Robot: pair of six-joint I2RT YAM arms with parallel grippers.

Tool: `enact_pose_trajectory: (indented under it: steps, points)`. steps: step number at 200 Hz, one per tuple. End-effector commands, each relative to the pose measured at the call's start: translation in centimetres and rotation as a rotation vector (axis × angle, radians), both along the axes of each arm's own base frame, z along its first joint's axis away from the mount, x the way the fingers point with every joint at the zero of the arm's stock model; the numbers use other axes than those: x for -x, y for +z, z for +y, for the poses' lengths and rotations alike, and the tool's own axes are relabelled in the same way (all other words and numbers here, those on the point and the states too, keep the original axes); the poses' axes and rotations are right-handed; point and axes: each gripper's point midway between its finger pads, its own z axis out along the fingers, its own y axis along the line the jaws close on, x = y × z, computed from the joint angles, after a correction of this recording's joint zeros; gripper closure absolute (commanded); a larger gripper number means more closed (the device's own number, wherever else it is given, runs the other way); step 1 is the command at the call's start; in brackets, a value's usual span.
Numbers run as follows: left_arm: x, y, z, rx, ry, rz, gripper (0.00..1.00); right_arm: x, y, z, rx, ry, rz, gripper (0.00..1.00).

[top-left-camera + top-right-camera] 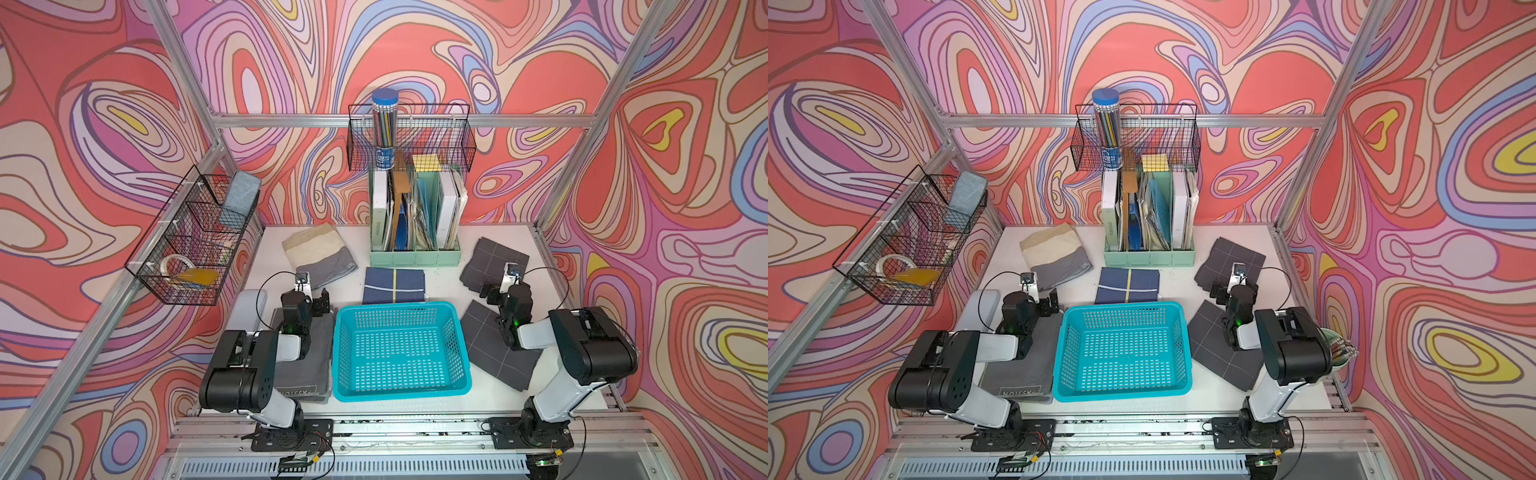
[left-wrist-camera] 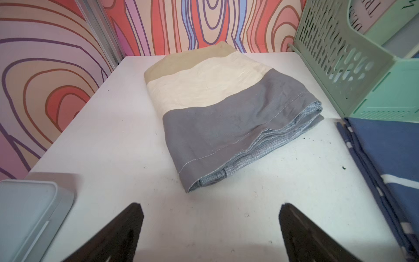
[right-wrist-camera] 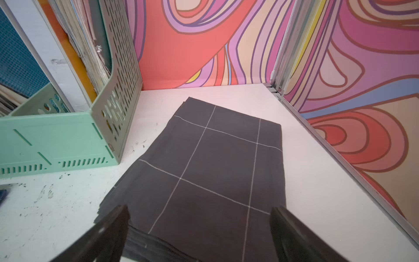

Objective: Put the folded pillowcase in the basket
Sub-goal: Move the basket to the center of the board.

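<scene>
Turquoise basket before book-filled mint rack

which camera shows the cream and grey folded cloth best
The left wrist view: the cream and grey folded cloth fills the middle of the picture, its stitched hem and stacked layers clear. Both top views show it small, without such detail. The right wrist view misses it.

Two matching black-and-white tabletop robot arms.
Left arm and right arm: bulky black joint housings, rounded white links, black bolted base plates. A thin black cable loop runs to each white wrist camera mount, with a green light on each forearm joint. Left gripper and right gripper have black tapered fingers.
</scene>
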Motion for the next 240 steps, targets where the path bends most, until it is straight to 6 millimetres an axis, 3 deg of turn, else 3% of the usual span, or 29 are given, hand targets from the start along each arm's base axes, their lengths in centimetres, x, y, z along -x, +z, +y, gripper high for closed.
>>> enact_pose_trajectory:
  steps: [1, 220, 234, 240]
  points:
    - [-0.2, 0.3, -0.3, -0.006, -0.019, -0.005, 0.02, -0.3, 0.4, -0.2, -0.012, -0.005, -0.008, 0.02]
    - [-0.2, 0.3, -0.4, -0.009, -0.027, -0.001, 0.01, -0.3, 0.4, -0.3, -0.019, -0.001, -0.007, 0.02]
    - [-0.1, 0.9, 0.0, -0.015, 0.001, -0.016, 0.01, -0.1, 1.3, -1.9, -0.018, -0.101, -0.022, 0.02]
    - [0.0, 1.4, 0.4, -0.017, 0.025, -0.015, 0.01, -0.2, 1.0, -1.7, -0.038, -0.086, 0.008, 0.02]
